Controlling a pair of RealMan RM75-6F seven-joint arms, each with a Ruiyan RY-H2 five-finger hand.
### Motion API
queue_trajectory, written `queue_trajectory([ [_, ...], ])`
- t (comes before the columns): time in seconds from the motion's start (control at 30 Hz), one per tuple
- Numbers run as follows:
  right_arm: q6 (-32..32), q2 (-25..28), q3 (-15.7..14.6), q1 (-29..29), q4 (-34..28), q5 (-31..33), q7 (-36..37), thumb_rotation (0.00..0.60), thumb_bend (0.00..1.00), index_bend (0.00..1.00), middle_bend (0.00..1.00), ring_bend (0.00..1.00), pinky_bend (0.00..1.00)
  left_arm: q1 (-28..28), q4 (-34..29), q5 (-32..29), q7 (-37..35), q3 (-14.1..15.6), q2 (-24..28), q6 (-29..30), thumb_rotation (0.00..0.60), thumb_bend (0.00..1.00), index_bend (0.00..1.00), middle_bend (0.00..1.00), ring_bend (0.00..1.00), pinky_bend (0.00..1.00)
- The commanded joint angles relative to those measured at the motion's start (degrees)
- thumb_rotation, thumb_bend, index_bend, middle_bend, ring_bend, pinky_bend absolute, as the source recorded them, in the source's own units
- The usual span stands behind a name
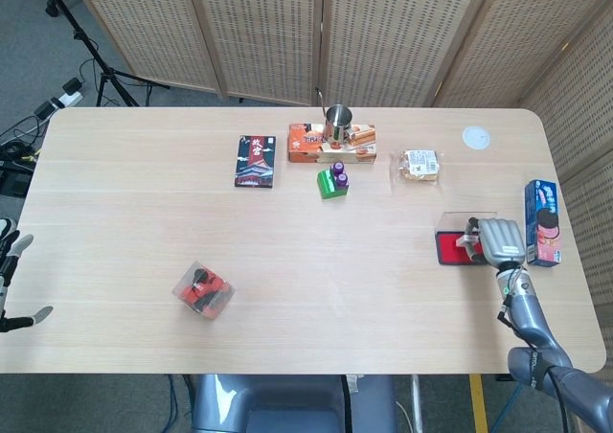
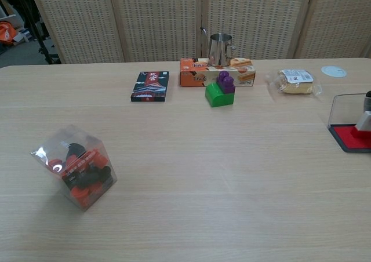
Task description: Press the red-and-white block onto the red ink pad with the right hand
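Note:
The red ink pad (image 1: 447,250) lies near the table's right edge, its clear lid (image 1: 466,220) standing open behind it. My right hand (image 1: 497,239) grips the red-and-white block (image 1: 471,245) and holds it down on the pad's right part. In the chest view the block (image 2: 364,124) stands white above and red below on the ink pad (image 2: 348,137), while the hand itself is mostly cut off at the frame edge. My left hand (image 1: 11,282) hangs off the table's left edge, holding nothing, fingers apart.
A blue cookie box (image 1: 542,222) stands just right of my right hand. Further back are a snack packet (image 1: 420,165), a white disc (image 1: 476,137), a green-and-purple block (image 1: 332,181), an orange box (image 1: 321,144) with a metal cup (image 1: 337,123), and a dark box (image 1: 255,160). A clear box of red and black pieces (image 1: 203,289) sits front left.

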Motion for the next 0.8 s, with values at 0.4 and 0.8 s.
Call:
queue_trajectory([
  [0.4,11.25,6.37,2.09,-1.45,-13.18,-6.41,2.3,0.6,0.57,0.57,0.97,1.0,1.0,0.03,0.0,0.04,-0.35,-0.03,0.15,0.05,0.6,0.0,0.0,0.0,0.0,0.0],
  [0.8,11.69,6.31,-0.17,-0.97,-22.58,-7.83,-6.57,0.6,0.57,0.57,0.97,1.0,1.0,0.08,0.1,0.3,-0.81,0.08,0.3,0.08,0.6,0.0,0.0,0.0,0.0,0.0],
])
